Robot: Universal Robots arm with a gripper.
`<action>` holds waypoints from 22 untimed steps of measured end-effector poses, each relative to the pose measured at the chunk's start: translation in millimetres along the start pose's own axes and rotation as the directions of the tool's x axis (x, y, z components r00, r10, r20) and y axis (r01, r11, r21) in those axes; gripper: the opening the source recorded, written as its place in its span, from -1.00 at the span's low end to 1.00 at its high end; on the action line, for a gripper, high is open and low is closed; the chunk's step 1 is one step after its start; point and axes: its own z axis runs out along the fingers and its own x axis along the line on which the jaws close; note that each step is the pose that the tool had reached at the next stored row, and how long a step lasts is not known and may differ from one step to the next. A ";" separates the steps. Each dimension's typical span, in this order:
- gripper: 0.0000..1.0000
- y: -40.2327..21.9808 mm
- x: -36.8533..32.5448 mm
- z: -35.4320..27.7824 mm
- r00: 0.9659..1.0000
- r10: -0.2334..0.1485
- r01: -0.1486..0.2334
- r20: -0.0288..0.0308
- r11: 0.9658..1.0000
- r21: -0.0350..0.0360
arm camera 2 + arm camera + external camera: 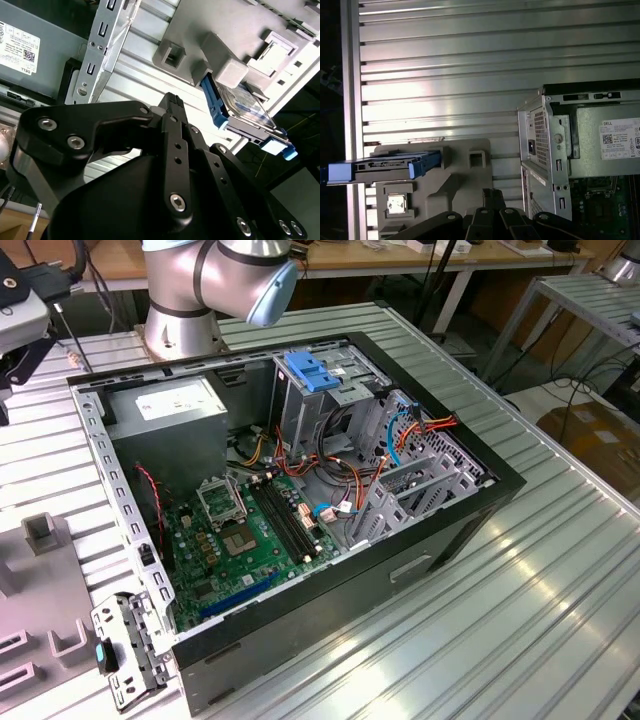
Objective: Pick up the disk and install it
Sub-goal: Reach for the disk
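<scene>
Both halves of the pincer (490, 192) appear pressed together at the tips, with no gap showing between them and nothing caught there. In the second wrist view its black linkages fold in toward one narrow central finger, which fits a closed pincer (173, 98). It holds nothing and hangs clear of the disk.

The disk (385, 167) stands on edge in a slot of a grey plastic holder (462, 175) that lies on the ribbed aluminium desk (470, 60). Light blue rails frame it along its length. The second wrist view shows its shiny labelled face (250, 107) between blocks of the same holder (200, 30). A small silvery square part (395, 204) lies in another pocket of the holder, near the disk.

Just beside the holder is the corner of the open computer case (540, 130), with the grey power-supply box (610, 145) and its white label inside. The exterior view shows the whole case (450, 520) lying open on the desk (560, 620) — green motherboard (250, 540) on its floor, power-supply box (165, 405) at the far corner and a blue bracket (315, 370) on top of the metal drive cage. The base of the arm (200, 290) rises behind the case.
</scene>
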 end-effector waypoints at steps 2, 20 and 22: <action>-0.79 -0.2 2.9 0.1 1.000 0.000 0.000 -0.003 1.000 0.000; -0.79 -1.9 24.4 0.9 1.000 0.001 -0.001 -0.025 1.000 0.002; -0.79 -2.1 27.2 1.0 1.000 0.001 -0.001 -0.027 1.000 0.002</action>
